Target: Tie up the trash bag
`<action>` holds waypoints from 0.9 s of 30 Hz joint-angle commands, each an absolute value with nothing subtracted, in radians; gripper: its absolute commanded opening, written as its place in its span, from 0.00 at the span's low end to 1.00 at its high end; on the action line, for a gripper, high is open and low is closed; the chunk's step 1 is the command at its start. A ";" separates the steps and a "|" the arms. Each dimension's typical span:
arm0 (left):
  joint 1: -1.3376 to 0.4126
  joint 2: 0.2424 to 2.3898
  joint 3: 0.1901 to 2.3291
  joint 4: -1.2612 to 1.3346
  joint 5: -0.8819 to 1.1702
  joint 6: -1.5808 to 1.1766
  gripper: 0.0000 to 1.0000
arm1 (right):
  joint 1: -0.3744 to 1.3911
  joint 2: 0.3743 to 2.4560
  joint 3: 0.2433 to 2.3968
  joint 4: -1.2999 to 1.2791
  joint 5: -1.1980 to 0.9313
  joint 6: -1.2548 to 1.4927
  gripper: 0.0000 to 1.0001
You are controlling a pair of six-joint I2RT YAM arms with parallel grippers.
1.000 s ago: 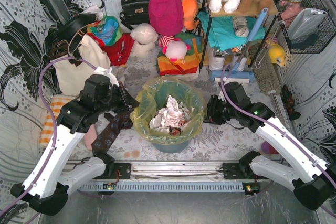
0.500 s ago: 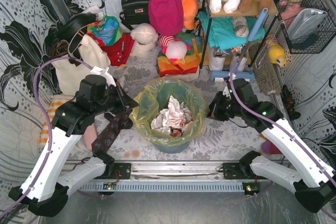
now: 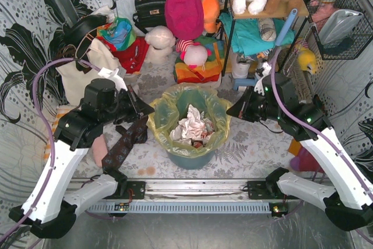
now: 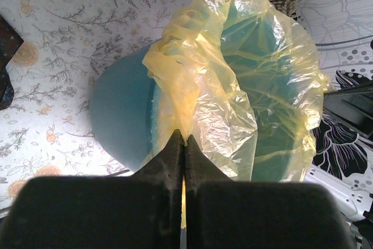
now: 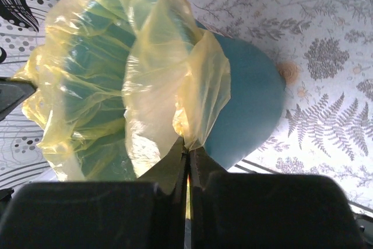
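At middle left of the overhead view, the left fingers are pressed together on the left rim of the trash bag. The left wrist view shows them pinching a gathered fold of its yellow plastic. The bag sits at the centre of the frame inside a teal bin on the flowered counter, with crumpled white paper showing in it. At middle right, the right fingers are likewise closed tight on a fold of the bag's right rim.
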State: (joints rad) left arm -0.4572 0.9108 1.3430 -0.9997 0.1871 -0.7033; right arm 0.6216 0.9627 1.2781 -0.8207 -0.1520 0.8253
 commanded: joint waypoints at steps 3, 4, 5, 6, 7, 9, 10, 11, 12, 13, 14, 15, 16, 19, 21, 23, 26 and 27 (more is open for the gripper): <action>-0.453 0.956 1.412 -0.889 0.190 -0.699 0.01 | 0.626 1.028 1.440 -0.830 -0.104 0.757 0.00; -0.453 0.963 1.417 -0.888 0.188 -0.696 0.01 | 0.626 1.040 1.461 -0.834 -0.101 0.751 0.00; -0.453 0.966 1.418 -0.884 0.180 -0.690 0.01 | 0.626 1.047 1.477 -0.834 -0.097 0.743 0.00; -0.452 0.969 1.417 -0.879 0.168 -0.685 0.00 | 0.626 1.054 1.489 -0.833 -0.091 0.738 0.00; -0.452 0.973 1.416 -0.874 0.157 -0.679 0.00 | 0.626 1.061 1.500 -0.832 -0.086 0.732 0.00; -0.453 0.986 1.415 -0.852 0.149 -0.670 0.00 | 0.626 1.079 1.521 -0.828 -0.077 0.721 0.00; -0.453 1.000 1.417 -0.835 0.160 -0.667 0.00 | 0.626 1.090 1.532 -0.822 -0.078 0.716 0.00; -0.452 1.013 1.427 -0.823 0.178 -0.665 0.00 | 0.626 1.101 1.546 -0.815 -0.080 0.711 0.00; -0.452 1.028 1.437 -0.810 0.188 -0.665 0.00 | 0.626 1.111 1.562 -0.807 -0.085 0.706 0.00; -0.453 1.038 1.446 -0.799 0.195 -0.665 0.00 | 0.626 1.120 1.573 -0.800 -0.087 0.702 0.00; -0.452 1.045 1.457 -0.791 0.196 -0.665 0.00 | 0.626 1.130 1.585 -0.798 -0.085 0.697 0.00; -0.452 1.050 1.465 -0.785 0.193 -0.662 0.00 | 0.626 1.138 1.597 -0.798 -0.082 0.691 0.00; -0.453 1.054 1.474 -0.784 0.187 -0.659 0.00 | 0.626 1.144 1.604 -0.802 -0.076 0.687 0.00; -0.452 1.061 1.492 -0.801 0.172 -0.647 0.00 | 0.626 1.141 1.591 -0.804 -0.062 0.688 0.00; -0.453 1.056 1.475 -0.800 0.179 -0.649 0.00 | 0.626 1.131 1.559 -0.792 -0.078 0.700 0.00; -0.453 1.049 1.442 -0.789 0.208 -0.658 0.00 | 0.626 1.128 1.526 -0.783 -0.117 0.709 0.00; -0.453 1.041 1.377 -0.756 0.264 -0.678 0.00 | 0.626 1.122 1.445 -0.712 -0.253 0.724 0.00; -0.452 1.038 1.355 -0.744 0.283 -0.684 0.00 | 0.626 1.114 1.406 -0.667 -0.311 0.740 0.00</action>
State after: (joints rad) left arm -0.4572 1.0557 1.4158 -0.8406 0.2054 -0.6769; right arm 0.6224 1.1366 1.5017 -0.8043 -0.1368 0.7143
